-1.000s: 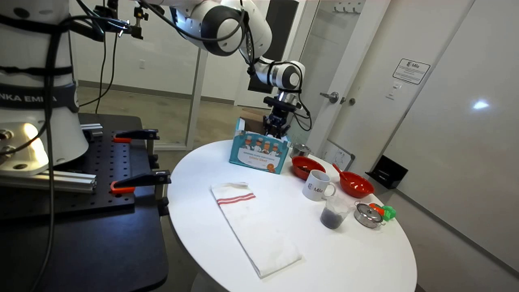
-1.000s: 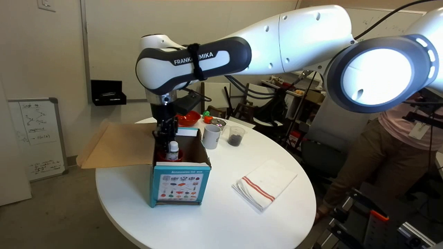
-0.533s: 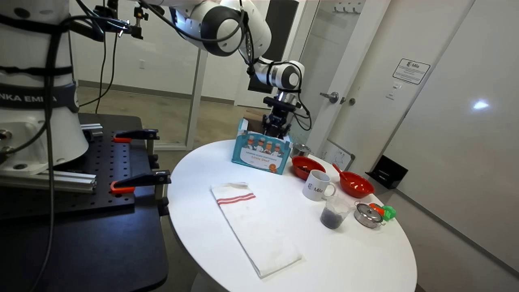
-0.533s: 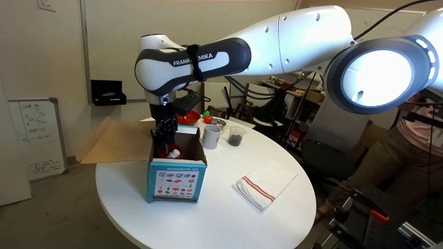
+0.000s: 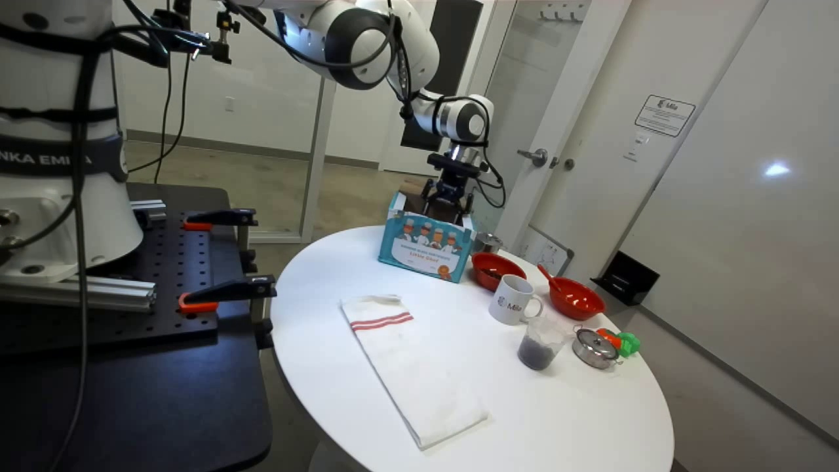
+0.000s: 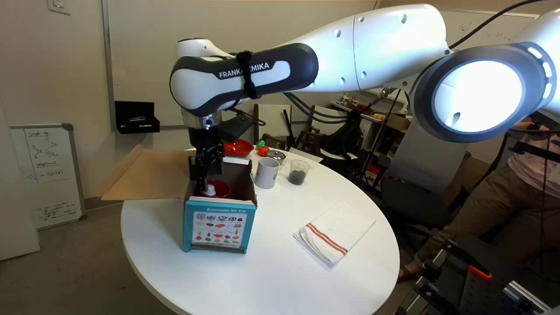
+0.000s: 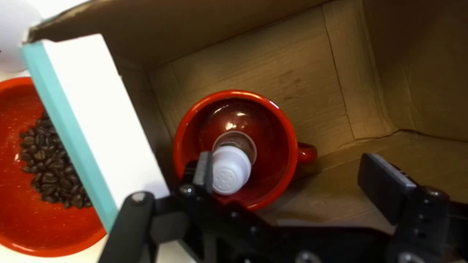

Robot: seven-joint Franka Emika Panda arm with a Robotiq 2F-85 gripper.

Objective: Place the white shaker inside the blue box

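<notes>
The light-blue box stands on the round table with its top open. Inside it, in the wrist view, a red cup with a handle sits on the cardboard floor. The white shaker is in that cup, tilted, its holed white cap towards the camera. My gripper reaches down into the box with its jaws wide apart. One of its fingers is right beside the cap; whether they touch I cannot tell. The opposite finger is well away from the shaker. Nothing is gripped.
A red bowl of dark beans is close beside the box. A white mug, a clear glass with dark contents and another red bowl stand farther along. The cardboard flap sticks out sideways. A folded towel lies flat.
The jaws have opened and let go of the shaker, which has dropped lower and tipped into the red cup. My gripper has risen a little. The box has shifted slightly on the table.
</notes>
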